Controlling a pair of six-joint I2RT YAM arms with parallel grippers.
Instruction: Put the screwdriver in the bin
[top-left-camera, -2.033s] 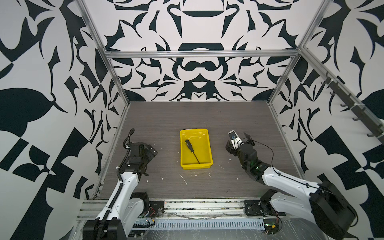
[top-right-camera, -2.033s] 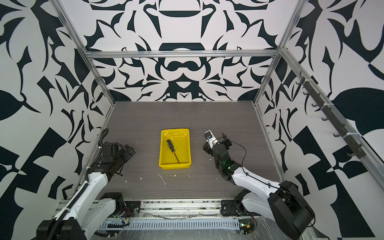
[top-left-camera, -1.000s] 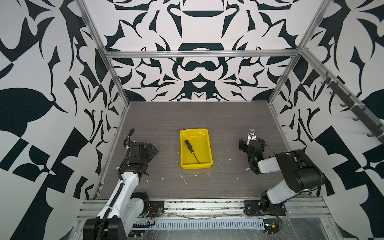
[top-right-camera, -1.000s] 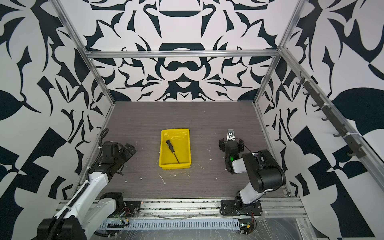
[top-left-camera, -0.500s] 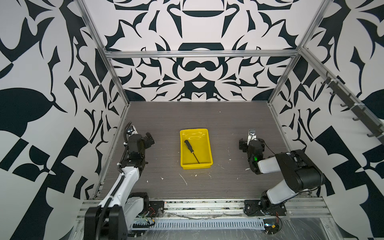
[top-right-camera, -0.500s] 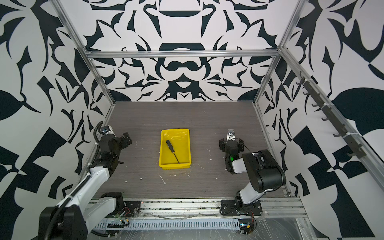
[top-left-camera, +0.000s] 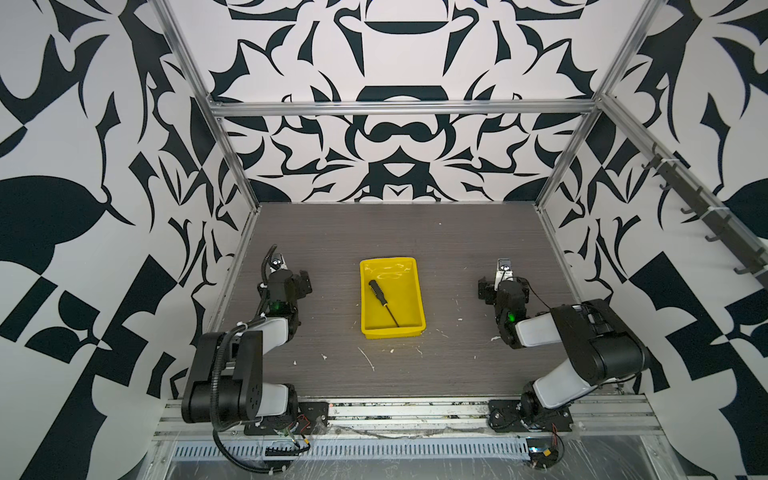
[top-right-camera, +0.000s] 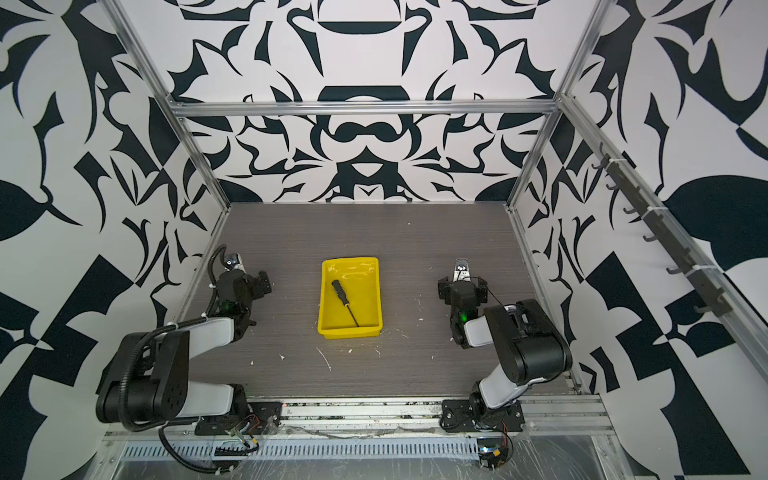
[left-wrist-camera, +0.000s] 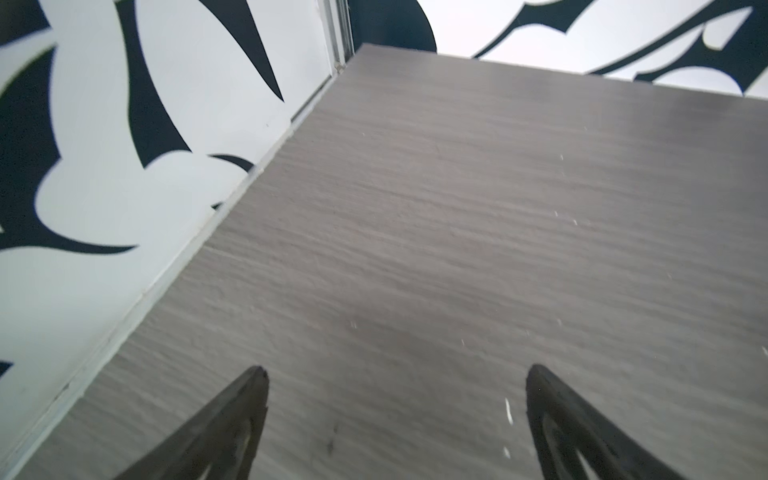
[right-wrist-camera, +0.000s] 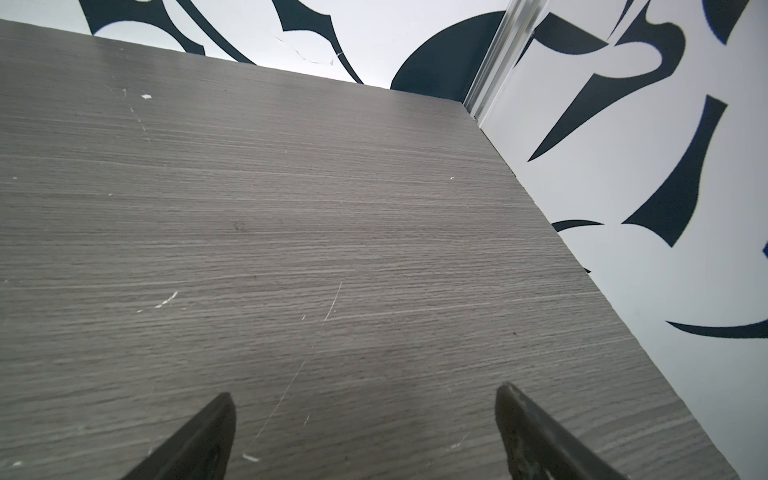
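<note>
grey tabletop (top-left-camera: 457, 249): yellow bin (top-left-camera: 409, 299) holds screwdriver (top-left-camera: 383, 301) lying diagonal.

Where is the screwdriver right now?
In both top views the screwdriver lies flat inside the bin, at the middle of the table, handle toward the bin's far end.
</note>
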